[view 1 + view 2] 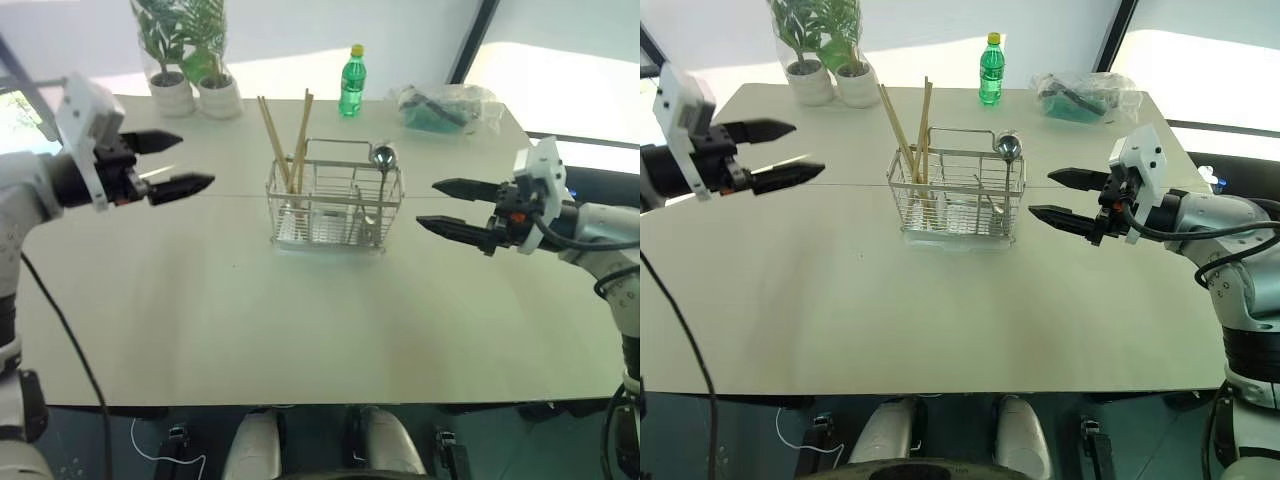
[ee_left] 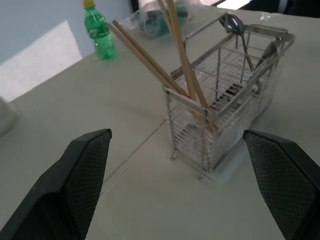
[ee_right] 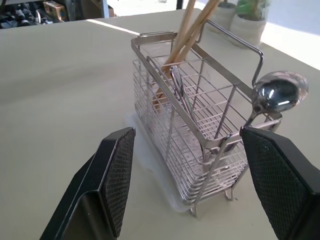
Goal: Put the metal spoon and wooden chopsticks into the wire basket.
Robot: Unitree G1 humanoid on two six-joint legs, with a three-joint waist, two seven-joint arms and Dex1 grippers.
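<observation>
The wire basket (image 1: 334,205) stands mid-table on its pale base tray. The wooden chopsticks (image 1: 288,140) stand upright in its left compartment, leaning apart and reaching well above the rim. In the right compartment the metal spoon (image 1: 382,158) stands bowl-up, its shiny bowl (image 3: 278,93) above the rim. My left gripper (image 1: 178,164) hovers left of the basket, open and empty, pointing at it. On the other side, my right gripper (image 1: 448,208) hangs open and empty, a short gap from the basket.
A green bottle (image 1: 351,81) stands behind the basket. Two potted plants (image 1: 190,60) sit at the back left and a clear plastic bag (image 1: 447,106) at the back right. The table (image 1: 320,320) has bare room in front of the basket.
</observation>
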